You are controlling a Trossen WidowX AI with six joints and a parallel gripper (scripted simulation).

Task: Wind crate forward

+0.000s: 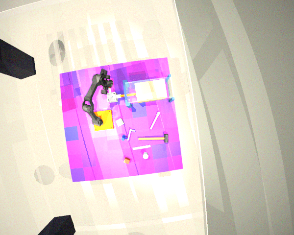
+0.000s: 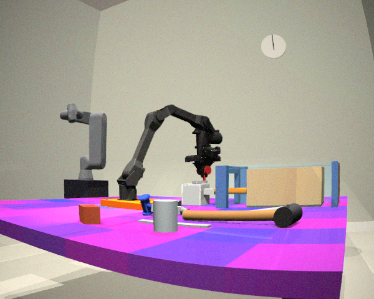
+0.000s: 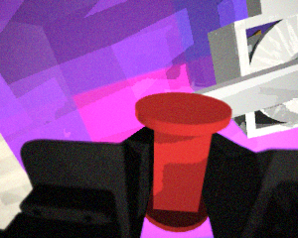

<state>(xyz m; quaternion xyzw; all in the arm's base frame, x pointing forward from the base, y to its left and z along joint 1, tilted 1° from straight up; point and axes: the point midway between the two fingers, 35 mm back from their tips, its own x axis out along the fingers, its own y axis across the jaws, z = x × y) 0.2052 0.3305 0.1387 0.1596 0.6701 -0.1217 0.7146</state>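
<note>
My gripper [image 1: 107,90] [image 2: 202,172] [image 3: 174,127] is shut on the red knob [image 3: 183,159] [image 2: 207,169] of the winch handle. The handle's grey arm [image 3: 273,91] runs from the knob across the top of the white winch [image 1: 112,96] [image 2: 192,194]; its key end in the hole is hidden. The gripper is at the winch's back side in the top view. The tan crate [image 1: 149,90] [image 2: 277,186] sits flat in the clear-panelled cubby. An orange strap [image 1: 131,94] [image 2: 237,190] joins it to the winch. A gap shows between the crate's front and the blue steel frame [image 1: 124,88] [image 2: 219,186].
A hammer [image 1: 151,138] [image 2: 229,215], a wrench [image 1: 155,121], an angled key [image 1: 129,135], a blue piece [image 1: 123,137] [image 2: 145,204], a flat bar [image 1: 141,147], a grey cylinder [image 1: 145,155] [image 2: 165,215], an orange block [image 1: 127,160] [image 2: 89,214] and a white block [image 1: 119,122] lie away from the winch.
</note>
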